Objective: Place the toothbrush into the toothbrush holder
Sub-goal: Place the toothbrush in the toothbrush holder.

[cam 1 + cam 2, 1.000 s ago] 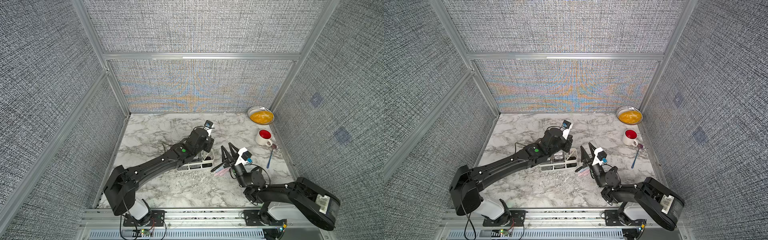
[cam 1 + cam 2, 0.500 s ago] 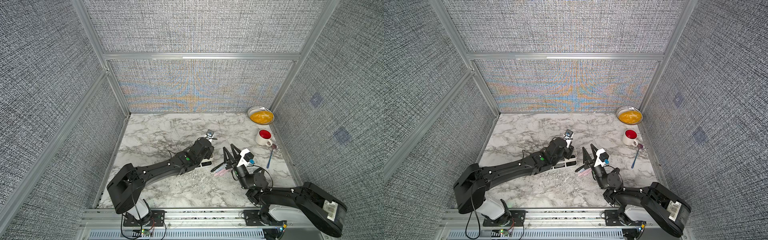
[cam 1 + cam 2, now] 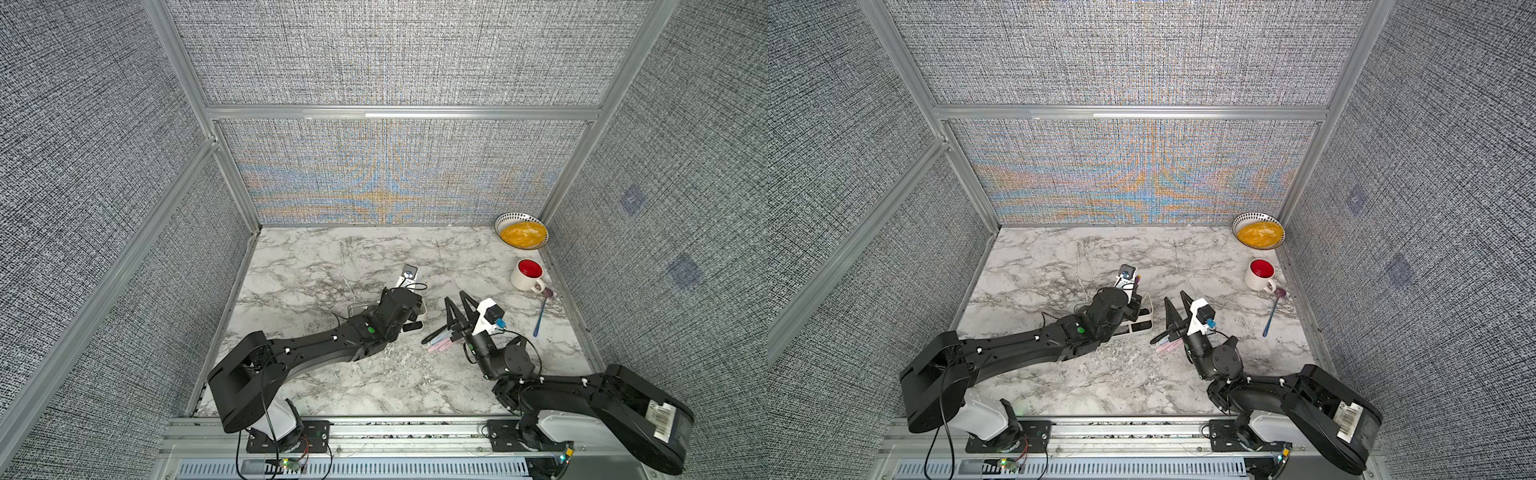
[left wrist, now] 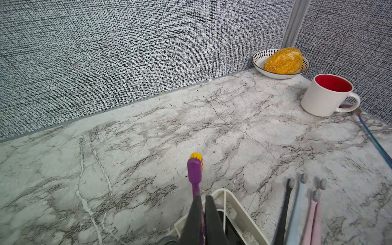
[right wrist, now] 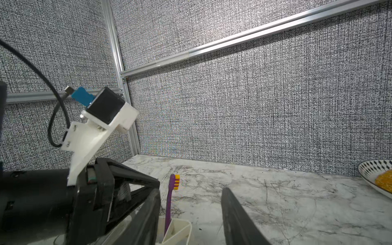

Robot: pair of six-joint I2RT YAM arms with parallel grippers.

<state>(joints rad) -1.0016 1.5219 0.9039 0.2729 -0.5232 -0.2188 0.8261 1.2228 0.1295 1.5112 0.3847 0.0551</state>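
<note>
Marble table (image 3: 311, 257) — left gripper (image 4: 203, 197) clamps purple toothbrush (image 4: 195, 169), handle inside toothbrush holder (image 5: 180, 230); right gripper (image 3: 454, 296) jaws apart, empty.

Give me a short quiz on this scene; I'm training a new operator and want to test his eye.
1. True or false: the left gripper is shut on the purple toothbrush.
2. Where do the spare toothbrushes lie? A inside the holder; B on the table beside the holder; C in the right gripper.
3. Is the right gripper open or shut?
Key: 1 true; 2 B; 3 open.
</note>
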